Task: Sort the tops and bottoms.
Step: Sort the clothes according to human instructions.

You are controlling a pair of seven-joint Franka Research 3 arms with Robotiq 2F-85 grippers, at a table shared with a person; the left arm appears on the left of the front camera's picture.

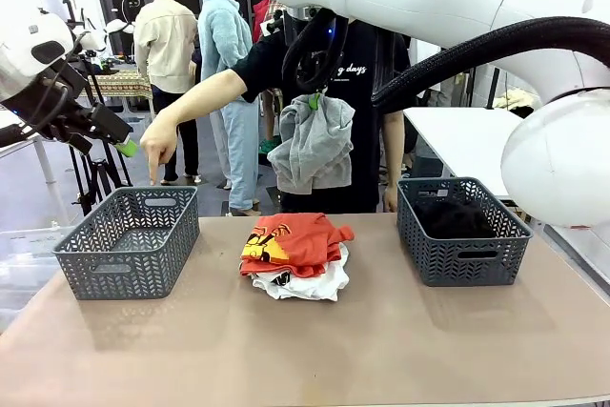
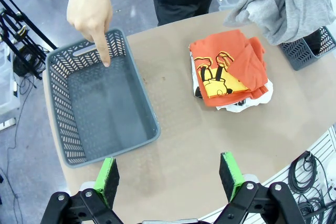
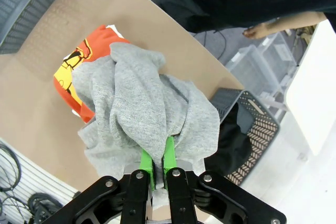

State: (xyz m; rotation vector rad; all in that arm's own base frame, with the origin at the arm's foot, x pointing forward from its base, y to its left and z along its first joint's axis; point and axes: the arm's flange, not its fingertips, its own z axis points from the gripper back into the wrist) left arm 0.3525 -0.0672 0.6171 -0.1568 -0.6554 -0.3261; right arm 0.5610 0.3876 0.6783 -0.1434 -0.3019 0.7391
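My right gripper [image 1: 313, 100] [image 3: 157, 162] is shut on a grey top [image 1: 310, 145] [image 3: 147, 108] [image 2: 286, 6], which hangs bunched high above the table's middle. Below it lies a pile of tops: an orange-red one with a yellow and black print [image 1: 291, 238] [image 2: 231, 69] [image 3: 79, 61] over white ones [image 1: 305, 283]. A black bottom [image 1: 453, 216] [image 3: 228, 140] fills the right basket [image 1: 462, 259] [image 3: 257, 124]. My left gripper [image 1: 119, 145] [image 2: 168, 174] is open, high over the table's left, above the near edge beside the left basket [image 1: 129, 254] [image 2: 137, 82].
The left basket holds nothing. A person in a black T-shirt stands across the table, and one hand [image 1: 157, 145] [image 2: 92, 9] points a finger down into that basket's far end. Bare tabletop [image 1: 305, 350] lies in front of the pile.
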